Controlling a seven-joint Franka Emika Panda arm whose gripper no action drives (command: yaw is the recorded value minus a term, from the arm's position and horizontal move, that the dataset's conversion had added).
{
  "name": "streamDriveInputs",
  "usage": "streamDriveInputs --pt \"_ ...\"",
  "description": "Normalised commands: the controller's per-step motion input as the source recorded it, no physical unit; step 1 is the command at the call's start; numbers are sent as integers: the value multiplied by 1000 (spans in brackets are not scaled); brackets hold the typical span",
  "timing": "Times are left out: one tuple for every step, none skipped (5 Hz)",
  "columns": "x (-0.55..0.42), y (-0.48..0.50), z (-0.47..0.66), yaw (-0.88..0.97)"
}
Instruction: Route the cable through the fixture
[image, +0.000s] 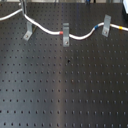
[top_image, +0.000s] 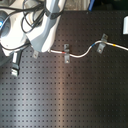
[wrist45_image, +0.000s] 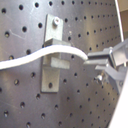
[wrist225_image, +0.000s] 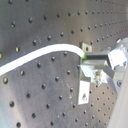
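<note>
Cable (wrist45_image: 47, 52) sits pinched in your closed fingers (wrist45_image: 100, 58) and runs lengthwise across the front of the leaning fixture (wrist45_image: 52, 50), touching it, so your path lies into its slot.

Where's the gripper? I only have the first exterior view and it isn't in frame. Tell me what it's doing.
Observer: In the first wrist view the gripper is shut on the cable, right beside the fixture.
Operator: Give me the arm's position along the row of clips.
Observer: In the second exterior view the arm hangs over the clip at the second exterior view's left end, covering most of it.
Operator: Report whether the cable is seated.
Observer: In the first wrist view the cable crosses the fixture's front, just above its bent tab. I cannot tell whether it sits in the slot.
</note>
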Motion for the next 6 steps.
streamDriveInputs --pt "-4 -15 369 11" --pt "-48 89 243 83" --pt "-106 204 231 83" --pt "-110 172 413 11" --pt "-138 110 506 0" --pt "-72 16 358 3"
